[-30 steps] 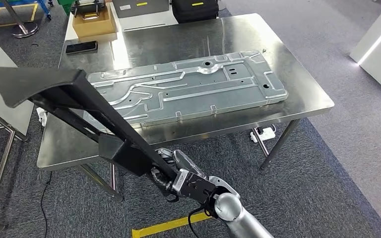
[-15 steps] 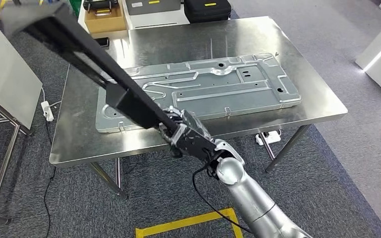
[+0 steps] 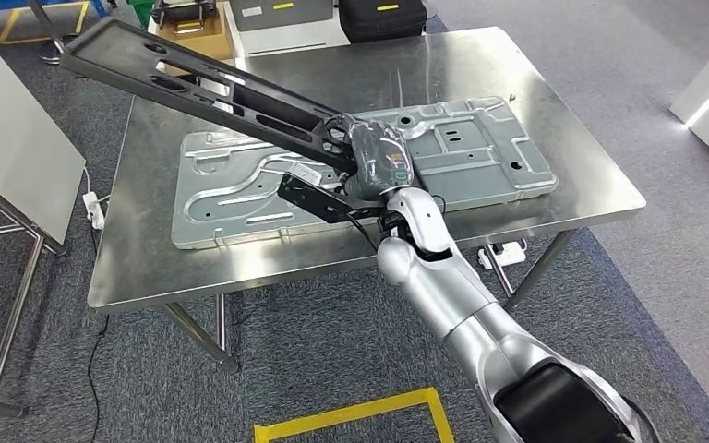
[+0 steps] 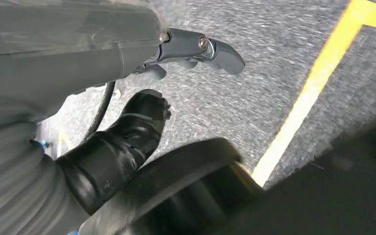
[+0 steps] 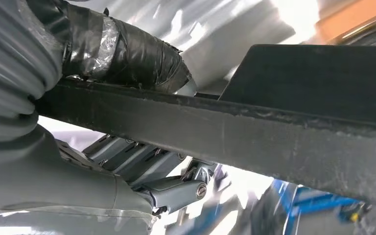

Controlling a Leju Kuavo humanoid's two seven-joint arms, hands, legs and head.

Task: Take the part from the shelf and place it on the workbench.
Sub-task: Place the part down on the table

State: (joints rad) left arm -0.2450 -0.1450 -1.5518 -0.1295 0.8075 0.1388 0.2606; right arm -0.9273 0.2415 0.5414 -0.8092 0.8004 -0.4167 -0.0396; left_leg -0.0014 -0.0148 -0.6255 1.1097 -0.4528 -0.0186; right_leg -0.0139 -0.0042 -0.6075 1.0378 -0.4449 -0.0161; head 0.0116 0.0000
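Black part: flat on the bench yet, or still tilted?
Tilted, not down. The right hand grips the black part at one end; the far end angles up past the workbench edge, above the silver panel.

On the worktop a large metal plate lies flat, a little back from the front edge. Above the plate's middle the right hand holds a long frame, which reaches out over the back left corner. Behind the back edge stand a cardboard box and two cases.
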